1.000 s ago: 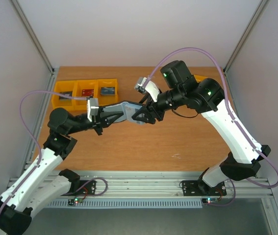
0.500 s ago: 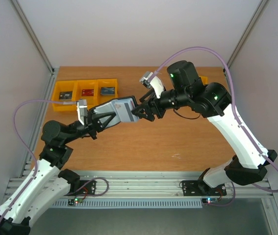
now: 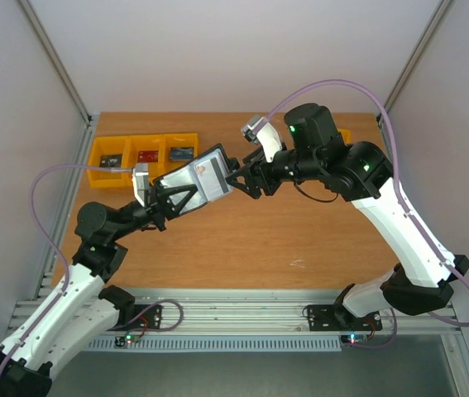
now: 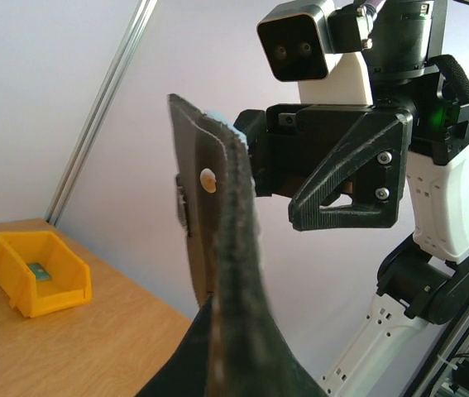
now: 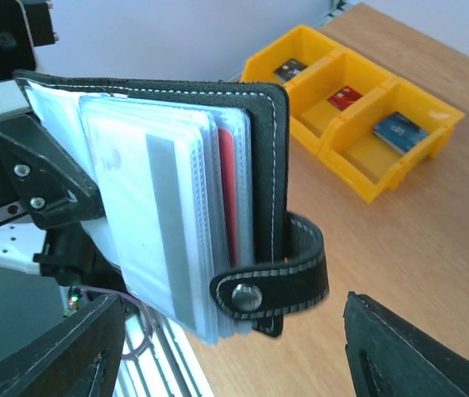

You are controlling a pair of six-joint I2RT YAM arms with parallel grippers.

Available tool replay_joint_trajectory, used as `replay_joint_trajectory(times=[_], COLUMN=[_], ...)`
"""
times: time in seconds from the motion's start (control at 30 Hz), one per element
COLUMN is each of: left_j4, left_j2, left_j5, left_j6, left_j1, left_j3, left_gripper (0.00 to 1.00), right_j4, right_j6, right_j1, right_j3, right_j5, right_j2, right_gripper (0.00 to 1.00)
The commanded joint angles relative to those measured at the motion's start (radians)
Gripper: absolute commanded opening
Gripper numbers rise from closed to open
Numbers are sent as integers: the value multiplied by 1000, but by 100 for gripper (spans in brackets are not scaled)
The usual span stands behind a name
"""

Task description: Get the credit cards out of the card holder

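Plastic sleeves [image 5: 168, 248] cover most of the cards: only a strip of the red card [image 5: 227, 198] shows, the whitish card [image 5: 126, 190] faint behind film. From the left wrist the card holder [image 4: 217, 248] is edge-on and blurred low down, hiding that gripper's fingers. It is held open above the table [image 3: 300, 231], its strap [image 5: 275, 285] curling round the free edge. The left gripper [image 3: 170, 193], arm stretched up and forward, clamps one edge. The right gripper [image 3: 236, 180], arm arched over, faces it with fingers spread wide apart. Yellow bins [image 3: 98, 172] sit far left.
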Motion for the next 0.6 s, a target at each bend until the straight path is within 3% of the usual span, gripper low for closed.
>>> replay_joint_trajectory(times=[0.0,0.13,0.23,0.3,0.4,0.57], left_j4=[96,90,86,86,92,84], left_j2=[-6,-5,-11,-10,-9,-12], left_j5=[7,6,1,12,46,105], left_j6=[2,13,15,19,55,159], left_j1=[5,5,5,4,2,2], left_j3=[-6,1,-2,-3,0,6], left_gripper=[0,0,0,0,0,0], right_j4=[-18,21,108,143,131,176], right_j6=[-26,-13,38,88,132,136], right_j1=[-7,-6,-6,-6,-3,-3], right_j3=[-6,14,-8,-24,-39,-52], right_j5=[55,-77,-207,-230,-144,-143], right_j2=[-34,-40,-66,-64,-46,-21], right_gripper=[72,61,59,60,62,73])
